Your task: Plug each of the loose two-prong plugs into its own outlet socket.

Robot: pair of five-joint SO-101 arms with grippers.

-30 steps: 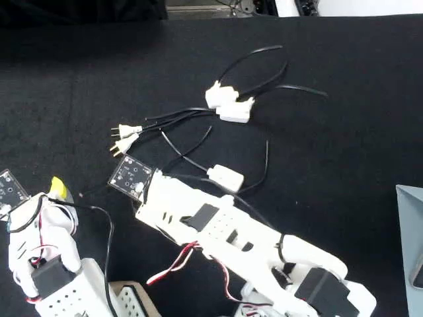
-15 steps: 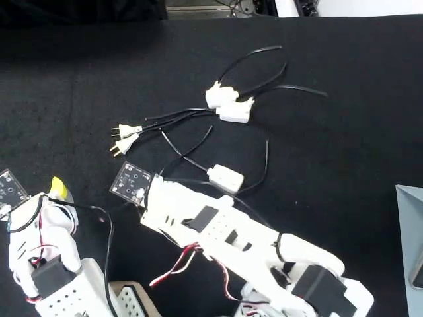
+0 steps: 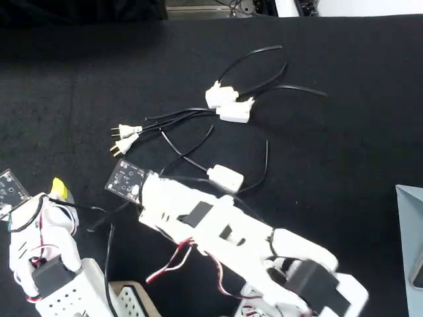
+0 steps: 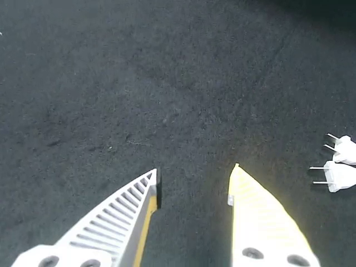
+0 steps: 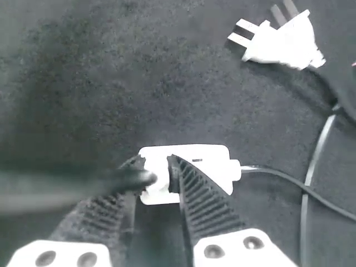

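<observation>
Step in hand: plugging a held plug into a socket. Right gripper (image 5: 157,168) is pinched narrow on a plug at the end of a socket (image 5: 203,162), on the table (image 3: 344,79) near the other plugs (image 3: 125,131) (image 3: 121,146). Left gripper (image 4: 194,172) is wide open and empty. Next: press the held plug into the socket (left probably steadies it). Count: 2 plugs, 3 free sockets (image 3: 220,94) (image 3: 236,111) (image 3: 225,177), plus the held plug and its socket.

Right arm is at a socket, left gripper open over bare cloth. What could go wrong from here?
1. The right gripper sits at one end of the white socket, not its middle, so the socket may swivel when a plug pushes in.
2. The two other plugs lie close side by side; the open left gripper could catch both.
3. Black cables loop near the plugs and may drag them.
</observation>
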